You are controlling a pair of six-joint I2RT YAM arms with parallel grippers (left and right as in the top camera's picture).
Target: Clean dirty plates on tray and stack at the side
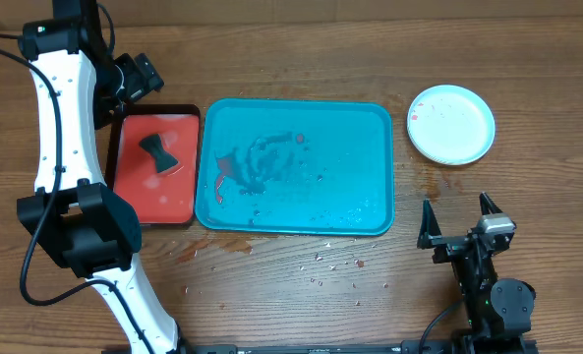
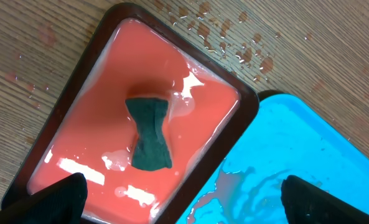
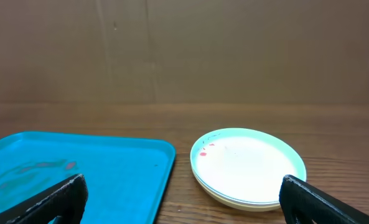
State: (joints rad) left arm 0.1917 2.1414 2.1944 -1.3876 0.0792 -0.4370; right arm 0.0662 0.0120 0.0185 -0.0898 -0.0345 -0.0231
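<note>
The teal-blue tray (image 1: 370, 128) lies mid-table, wet, with red sauce smears and no plates on it; it also shows in the left wrist view (image 2: 315, 155) and right wrist view (image 3: 109, 168). The plates (image 1: 451, 124) sit stacked on the table right of the tray, the green-rimmed white one on top with small red specks; in the right wrist view (image 3: 249, 167) the stack's edges show. My left gripper (image 2: 181, 202) is open and empty above the far edge of the red tray. My right gripper (image 1: 460, 224) is open and empty near the front edge, short of the plates.
A red tray with dark rim (image 1: 188, 211) left of the teal tray holds pink liquid and a dark green sponge (image 1: 157, 153), also in the left wrist view (image 2: 150, 134). Water and sauce drops (image 1: 320, 264) spot the wood in front of the teal tray.
</note>
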